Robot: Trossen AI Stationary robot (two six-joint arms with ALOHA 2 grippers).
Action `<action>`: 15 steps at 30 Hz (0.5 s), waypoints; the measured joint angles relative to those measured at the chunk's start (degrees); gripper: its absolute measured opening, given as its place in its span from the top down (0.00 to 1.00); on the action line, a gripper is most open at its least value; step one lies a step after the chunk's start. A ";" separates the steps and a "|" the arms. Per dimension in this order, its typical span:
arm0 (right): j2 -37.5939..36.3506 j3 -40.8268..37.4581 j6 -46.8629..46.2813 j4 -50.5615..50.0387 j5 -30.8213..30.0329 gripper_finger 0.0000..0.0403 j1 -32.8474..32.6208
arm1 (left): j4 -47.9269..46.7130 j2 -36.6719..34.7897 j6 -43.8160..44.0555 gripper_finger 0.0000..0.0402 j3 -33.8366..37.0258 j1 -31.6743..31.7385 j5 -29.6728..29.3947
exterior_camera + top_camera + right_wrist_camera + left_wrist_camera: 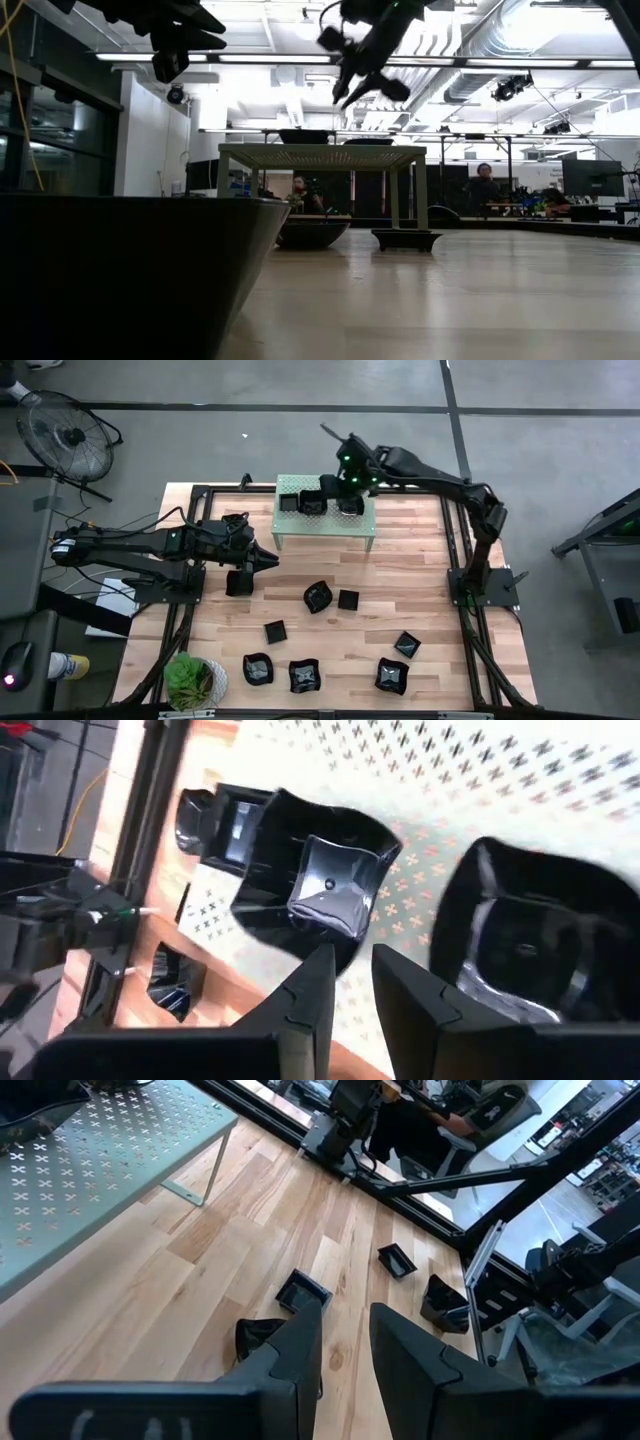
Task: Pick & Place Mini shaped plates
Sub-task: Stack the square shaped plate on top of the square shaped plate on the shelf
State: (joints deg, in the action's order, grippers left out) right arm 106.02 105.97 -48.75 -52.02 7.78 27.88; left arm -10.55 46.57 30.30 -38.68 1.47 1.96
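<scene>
Three glossy black mini plates (318,503) sit on the pale green perforated shelf (325,532) at upper centre, seven wait on the wooden counter (420,575), and the right claw (348,488) hovers there, fingers slightly apart, empty.

A pale wood table (420,575) carries everything — a pale green perforated shelf (325,525) stands at its 12 o'clock edge, with three black plates (315,502) in a row on top. Loose black plates lie on the bare wood: two (330,598) near the centre, one (275,631) toward 7 o'clock, one (406,644) toward 5 o'clock, three (303,675) along the 6 o'clock edge — a potted plant (190,680) sits at the 7 o'clock corner
</scene>
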 joint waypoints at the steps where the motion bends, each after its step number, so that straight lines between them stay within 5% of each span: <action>1: -1.04 0.00 0.78 -0.61 -0.56 0.84 0.00 | -0.06 0.00 0.00 0.79 0.00 -0.02 -0.01; 9: -9.47 0.11 6.15 -13.89 -8.59 0.83 -4.34 | -0.11 0.00 0.04 0.79 0.00 -0.02 0.00; 15: -11.65 0.11 -0.51 -32.66 -20.50 0.83 -13.21 | -0.28 0.00 0.04 0.79 0.00 -0.02 -0.02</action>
State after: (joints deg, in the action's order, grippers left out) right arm 94.37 106.08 -49.26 -84.68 -12.73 14.67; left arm -10.83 46.57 30.35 -38.68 1.46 1.94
